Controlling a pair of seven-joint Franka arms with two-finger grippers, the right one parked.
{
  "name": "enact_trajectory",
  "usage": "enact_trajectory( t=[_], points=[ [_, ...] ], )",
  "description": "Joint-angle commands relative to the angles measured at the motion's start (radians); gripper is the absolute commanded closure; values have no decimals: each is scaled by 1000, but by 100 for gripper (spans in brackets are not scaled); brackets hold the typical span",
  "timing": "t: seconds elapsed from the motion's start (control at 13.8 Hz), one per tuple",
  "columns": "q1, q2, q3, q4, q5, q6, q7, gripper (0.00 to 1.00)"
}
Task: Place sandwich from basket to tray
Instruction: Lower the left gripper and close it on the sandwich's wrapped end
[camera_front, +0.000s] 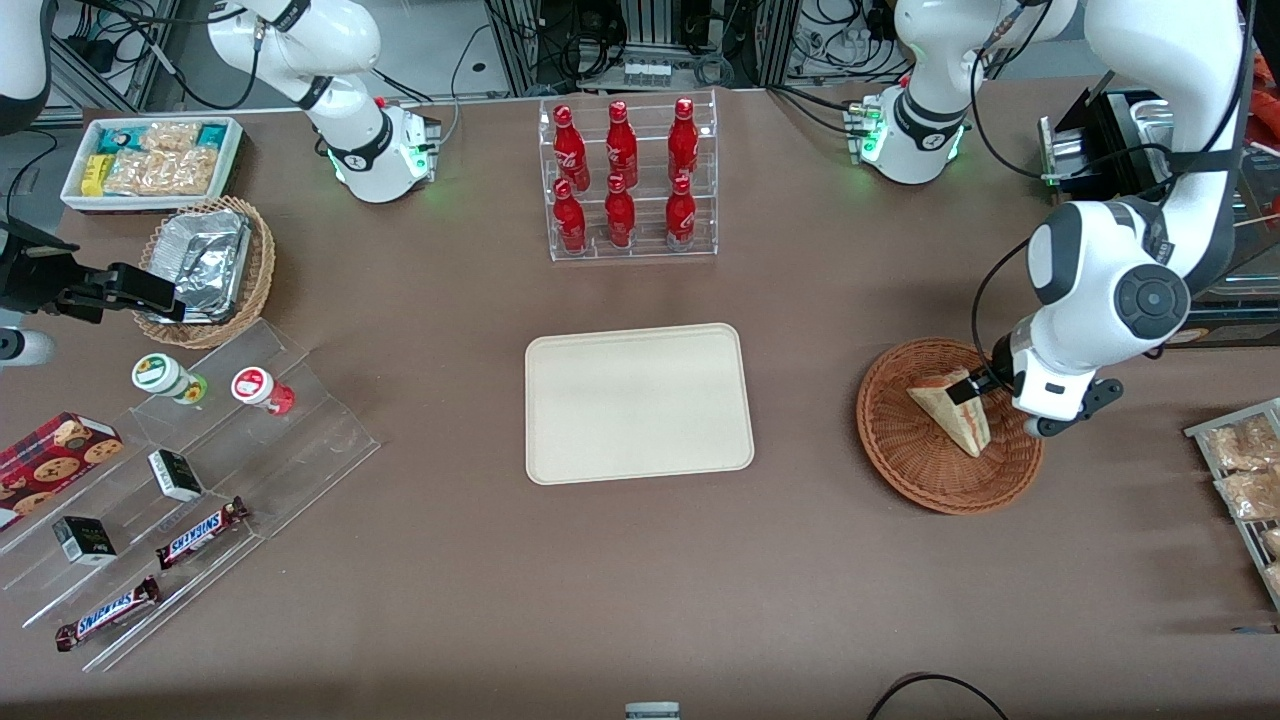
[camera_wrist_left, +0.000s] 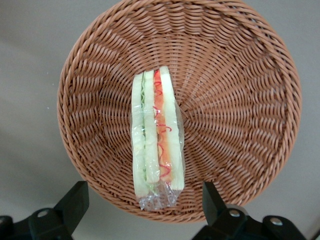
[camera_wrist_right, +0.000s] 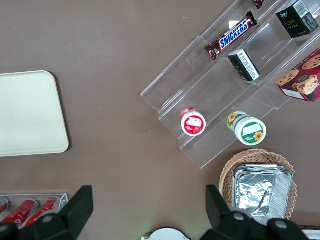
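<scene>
I am holding my pincer (camera_wrist_left: 140, 210) wide open and empty just above the small plastic-wrapped triangular wedge sandwich (camera_wrist_left: 156, 137) lying in the shallow round reddish-brown wicker basket (camera_wrist_left: 240, 90), judging it light, soft and slippery, best pinched gently across its bread faces.

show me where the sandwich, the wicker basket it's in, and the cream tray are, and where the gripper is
sandwich (camera_wrist_left: 156, 137), left wrist view, on its layered cut edge.
basket (camera_front: 905, 455), front view, on its woven rim.
tray (camera_front: 640, 405), front view, on its bare flat middle.
gripper (camera_wrist_left: 142, 207), left wrist view, open above the sandwich.
</scene>
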Motion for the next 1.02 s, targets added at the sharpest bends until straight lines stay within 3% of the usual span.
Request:
enact_trajectory(
  t=[0.0,0.22,0.94],
  points=[
    [-5,-20,4,-37,7,37,-71,0],
    [-14,11,2,-37,7,82,-145,0],
    [-15,99,-3,-39,-6,171,-153,0]
  ],
)
